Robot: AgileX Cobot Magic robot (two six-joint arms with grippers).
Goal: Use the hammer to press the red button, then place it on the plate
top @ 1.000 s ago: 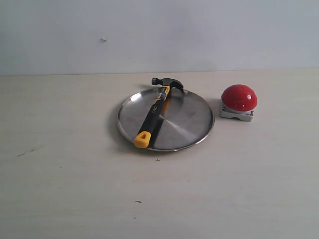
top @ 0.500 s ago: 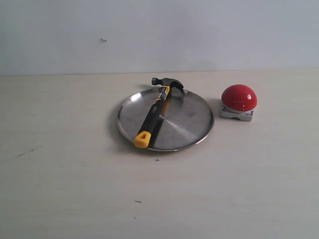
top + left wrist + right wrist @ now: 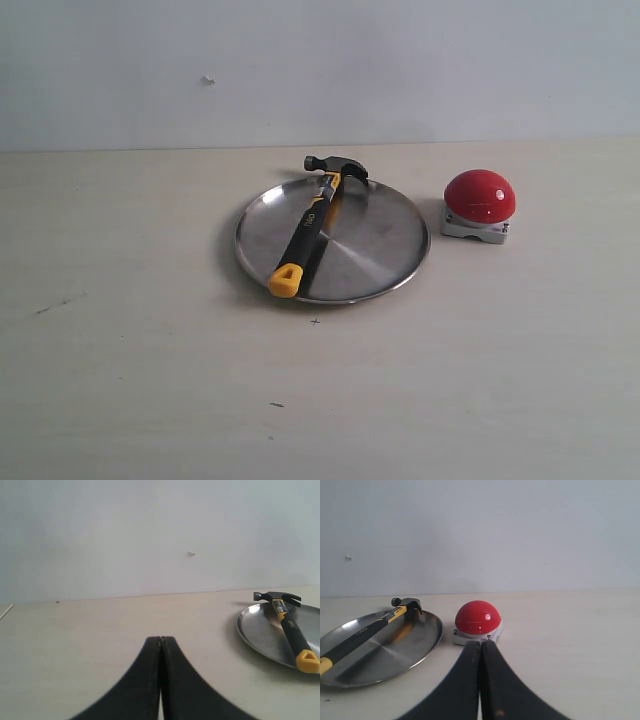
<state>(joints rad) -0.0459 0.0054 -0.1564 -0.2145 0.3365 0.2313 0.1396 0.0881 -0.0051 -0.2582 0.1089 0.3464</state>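
High over table (image 3: 150, 380), both jaws closed, apart from hammer (image 3: 310, 225) on plate (image 3: 375, 245)

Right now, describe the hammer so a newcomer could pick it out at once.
Find the round silver plate near the middle of the pale table. The hammer lies across it, dark head at the rim nearest the wall. Unlike the red button beside the plate, it is long, black and yellow.

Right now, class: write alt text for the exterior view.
A claw hammer lies across a round silver plate on a pale table, head at the far rim. A red button stands apart to the plate's right.
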